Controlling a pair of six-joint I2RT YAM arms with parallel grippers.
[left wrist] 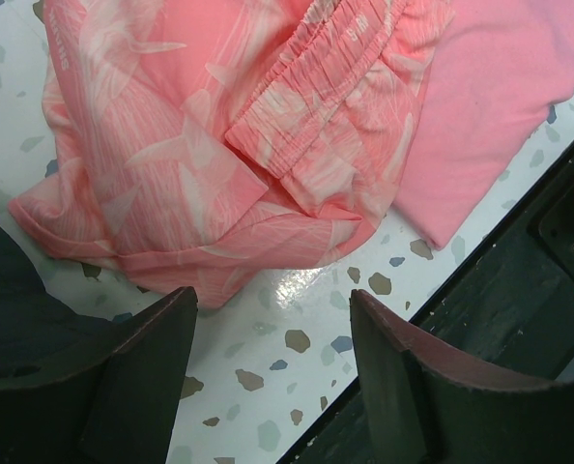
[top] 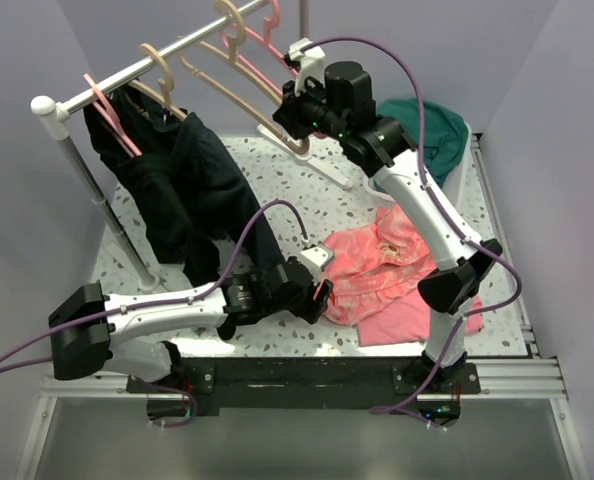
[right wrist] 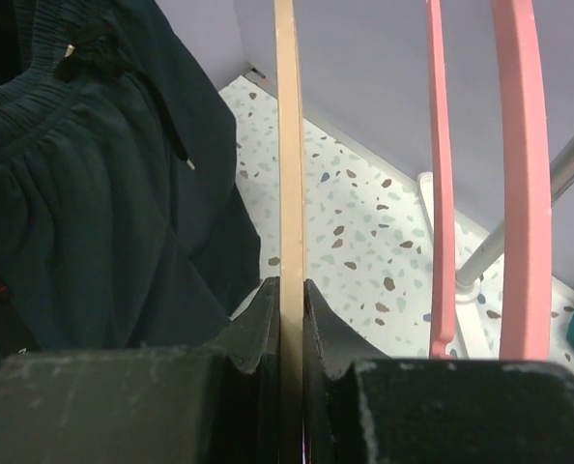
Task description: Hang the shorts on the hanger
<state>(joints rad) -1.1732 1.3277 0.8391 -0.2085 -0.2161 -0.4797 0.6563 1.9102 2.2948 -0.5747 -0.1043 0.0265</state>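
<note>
The salmon-pink mottled shorts (top: pixel 372 262) lie crumpled on the speckled table, partly over a plain pink cloth (top: pixel 409 318). In the left wrist view the shorts (left wrist: pixel 190 145) fill the upper frame, waistband showing. My left gripper (top: pixel 322 290) is open and empty, low over the table just short of the shorts' near hem (left wrist: pixel 272 295). The beige hanger (top: pixel 217 85) hangs tilted from the rail. My right gripper (top: pixel 295 120) is shut on the hanger's lower end. In the right wrist view its jaws (right wrist: pixel 290 290) pinch the beige bar (right wrist: pixel 289 145).
A dark garment (top: pixel 177 190) hangs from the white rail (top: pixel 147 62) on another beige hanger. Pink hangers (right wrist: pixel 524 174) hang beside the held one. A teal garment (top: pixel 432 125) sits in a white bin at back right. The black front table edge (left wrist: pixel 519 261) lies beside my left gripper.
</note>
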